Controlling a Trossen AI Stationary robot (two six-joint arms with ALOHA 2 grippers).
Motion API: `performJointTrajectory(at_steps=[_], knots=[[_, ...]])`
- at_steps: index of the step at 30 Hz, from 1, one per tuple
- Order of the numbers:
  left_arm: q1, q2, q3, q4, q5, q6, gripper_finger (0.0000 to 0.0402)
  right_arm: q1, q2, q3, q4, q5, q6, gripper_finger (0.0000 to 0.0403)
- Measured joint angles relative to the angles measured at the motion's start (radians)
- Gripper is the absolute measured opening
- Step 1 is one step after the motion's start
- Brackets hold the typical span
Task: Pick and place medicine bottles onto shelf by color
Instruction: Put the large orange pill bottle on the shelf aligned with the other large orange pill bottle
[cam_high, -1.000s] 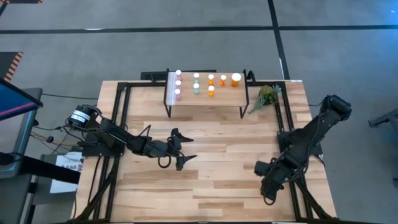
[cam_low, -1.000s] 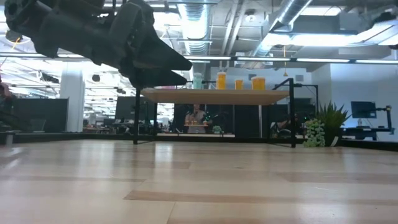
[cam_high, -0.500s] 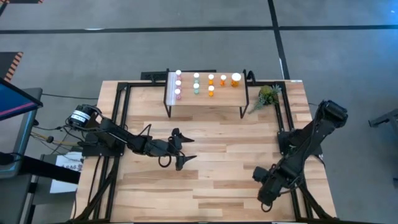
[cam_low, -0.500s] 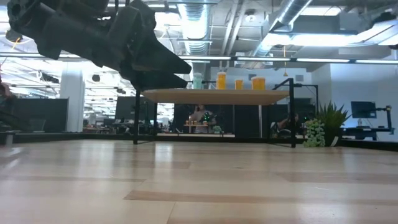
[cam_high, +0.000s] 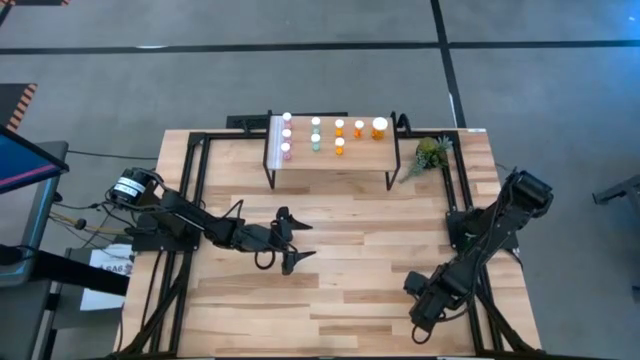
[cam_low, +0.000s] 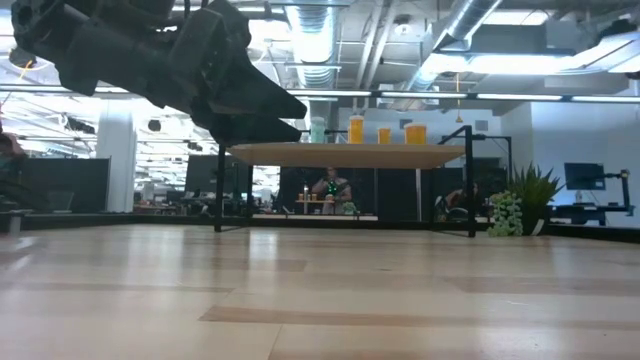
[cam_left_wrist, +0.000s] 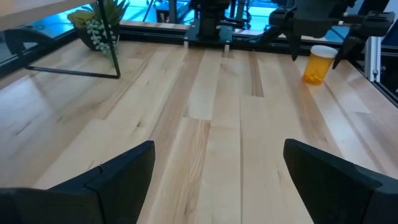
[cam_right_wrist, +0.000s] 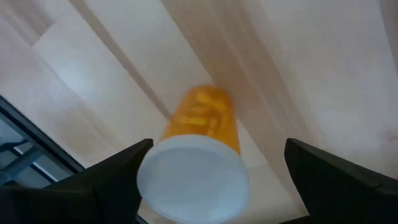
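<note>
Since a second ago my right arm has come down over the near right part of the table (cam_high: 330, 300), and my right gripper (cam_high: 418, 305) now hangs low there, lower in the overhead picture than before; my left arm has not shifted. Straight beneath the right gripper stands an orange bottle (cam_right_wrist: 198, 158) with a white cap, upright on the wood, filling the space between my two right fingers (cam_right_wrist: 339, 180). Those fingers are spread wide, one on each side of the bottle and apart from it, so I grasp nothing. From the left wrist the same orange bottle (cam_left_wrist: 319, 64) shows far across the table, under the dark right gripper.

My left gripper (cam_high: 288, 240) hovers above the middle of the table, released as well, its fingers (cam_left_wrist: 109, 180) parted over bare boards.

On the shelf (cam_high: 330, 155) at the far side stand the other medicine bottles (cam_high: 316, 135): pink ones at the left end, teal ones next, orange ones to the right. A small green plant (cam_high: 430, 155) sits just beside the shelf's right end.
</note>
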Motion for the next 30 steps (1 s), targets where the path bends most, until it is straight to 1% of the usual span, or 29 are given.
performJointTrajectory(at_steps=[3,6,14,22,26,30], knots=[[0.000,0.000,0.000,0.000,0.000,0.000,0.0344,-0.006,-0.004,0.000,0.002,0.001,-0.020,0.0376],[0.000,0.000,0.000,0.000,0.000,-0.001,0.0344,-0.007,-0.020,0.000,0.006,0.004,-0.023,0.0358],[0.000,0.000,0.000,0.000,-0.001,-0.002,0.0344,-0.006,-0.021,0.000,0.009,0.004,-0.051,0.0281],[0.000,0.000,0.000,0.000,-0.001,-0.002,0.0344,-0.013,-0.022,0.000,0.008,0.003,-0.059,0.0231],[0.000,0.000,0.000,0.000,-0.001,-0.002,0.0344,-0.026,-0.023,0.000,0.009,0.002,-0.075,0.0213],[0.000,0.000,0.000,0.000,-0.001,-0.003,0.0344,-0.042,-0.023,0.000,0.009,-0.001,-0.105,0.0213]])
